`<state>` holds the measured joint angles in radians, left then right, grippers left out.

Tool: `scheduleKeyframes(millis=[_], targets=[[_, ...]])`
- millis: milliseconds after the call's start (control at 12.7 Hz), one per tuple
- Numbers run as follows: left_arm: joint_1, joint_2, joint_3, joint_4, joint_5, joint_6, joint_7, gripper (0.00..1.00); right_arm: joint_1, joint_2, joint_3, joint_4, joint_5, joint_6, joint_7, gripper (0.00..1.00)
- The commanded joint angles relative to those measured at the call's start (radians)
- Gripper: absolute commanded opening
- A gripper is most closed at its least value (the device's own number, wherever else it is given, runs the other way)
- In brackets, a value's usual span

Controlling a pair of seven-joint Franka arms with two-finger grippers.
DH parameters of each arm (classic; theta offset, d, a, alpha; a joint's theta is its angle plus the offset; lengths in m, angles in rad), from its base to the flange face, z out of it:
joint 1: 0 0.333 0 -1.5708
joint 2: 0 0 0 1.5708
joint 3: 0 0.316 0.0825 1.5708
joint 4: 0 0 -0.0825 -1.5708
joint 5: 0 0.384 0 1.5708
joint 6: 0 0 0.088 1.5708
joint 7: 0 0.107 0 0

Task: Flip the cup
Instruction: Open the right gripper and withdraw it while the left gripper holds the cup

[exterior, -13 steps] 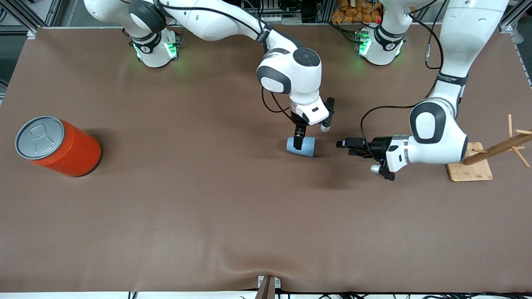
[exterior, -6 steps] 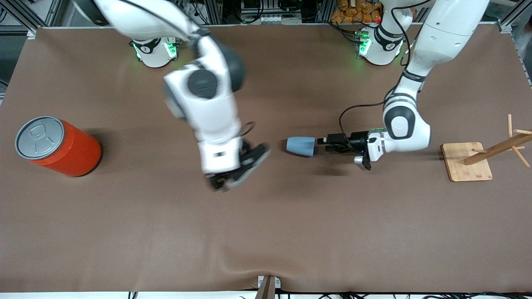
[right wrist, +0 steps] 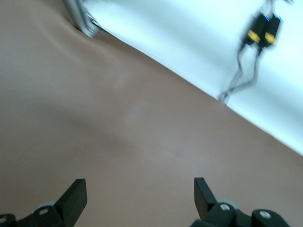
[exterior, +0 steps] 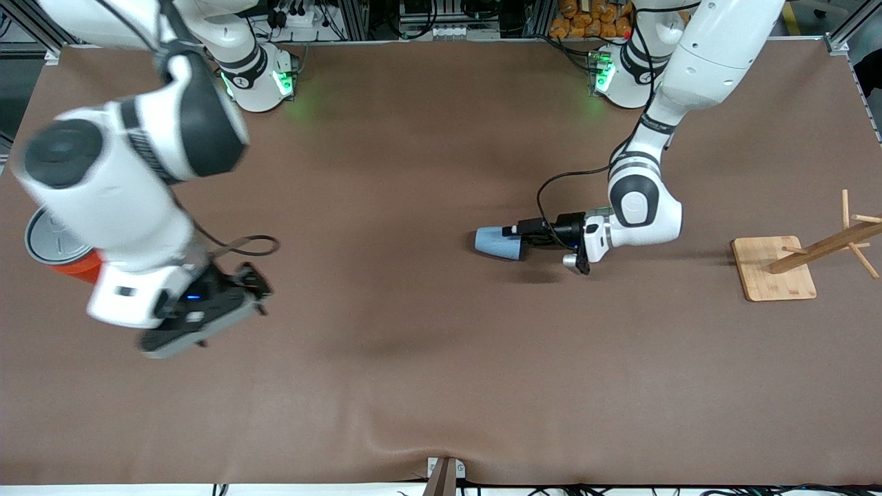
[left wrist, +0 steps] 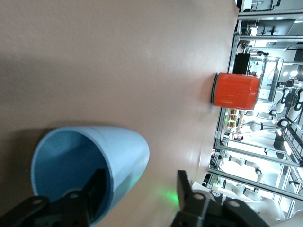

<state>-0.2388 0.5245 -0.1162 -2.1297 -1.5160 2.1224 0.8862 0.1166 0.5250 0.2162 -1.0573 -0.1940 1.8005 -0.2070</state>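
The cup [exterior: 497, 242], a small light-blue tumbler, lies on its side near the table's middle with its open mouth toward the left arm's end. My left gripper [exterior: 515, 235] is level with the table at that mouth. In the left wrist view one finger [left wrist: 97, 187] reaches inside the cup [left wrist: 118, 151] and the other stands outside, with a gap between it and the wall. The left gripper [left wrist: 139, 187] is open astride the wall. My right gripper [right wrist: 139, 189] hangs open and empty over bare table beside the orange can, seen in the front view as the right gripper [exterior: 180, 332].
The large orange can [exterior: 72, 267] stands toward the right arm's end, partly covered by the right arm; the orange can [left wrist: 235, 91] also shows in the left wrist view. A wooden peg rack [exterior: 785, 265] on a square base stands toward the left arm's end.
The right arm swung away from above the cup toward the orange can. The left gripper slid up to the cup's mouth, one finger going inside, and its jaws narrowed.
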Motion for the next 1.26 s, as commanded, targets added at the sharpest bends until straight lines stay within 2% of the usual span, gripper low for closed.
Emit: scheduleKeyframes(millis=[0,79,236,394,473,709,867,1025,1182], targets=[[-0.023,0.008,0.001,0.01,-0.023,0.014,0.061,0.0,-0.122,-0.08,0.06,-0.036,0.044,-0.087,0.018,1.0],[-0.025,0.006,0.001,0.014,-0.023,0.014,0.086,0.0,-0.147,-0.103,0.055,-0.038,0.068,-0.122,0.043,1.0],[-0.055,-0.006,0.001,0.04,-0.024,0.016,0.067,0.0,-0.15,-0.15,0.003,-0.043,0.097,-0.203,0.25,1.0],[-0.072,-0.011,0.001,0.088,-0.024,0.017,-0.007,0.0,-0.149,-0.195,-0.018,-0.065,0.102,-0.304,0.436,1.0],[-0.095,-0.015,0.0,0.111,-0.026,0.027,-0.074,0.0,-0.152,-0.233,-0.027,-0.104,0.111,-0.314,0.461,1.0],[-0.224,-0.05,0.003,0.172,-0.016,0.181,-0.399,0.0,-0.143,-0.431,-0.098,-0.35,0.159,-0.247,0.523,1.0],[-0.304,-0.052,0.004,0.204,-0.015,0.305,-0.518,0.0,-0.141,-0.575,-0.116,-0.556,0.162,-0.15,0.525,1.0],[-0.399,-0.049,0.01,0.224,-0.012,0.465,-0.602,0.0,-0.143,-0.597,-0.124,-0.598,0.163,-0.156,0.535,1.0],[-0.447,-0.038,0.012,0.244,0.073,0.565,-0.692,0.0,-0.137,-0.585,-0.164,-0.592,0.191,-0.167,0.526,1.0]])
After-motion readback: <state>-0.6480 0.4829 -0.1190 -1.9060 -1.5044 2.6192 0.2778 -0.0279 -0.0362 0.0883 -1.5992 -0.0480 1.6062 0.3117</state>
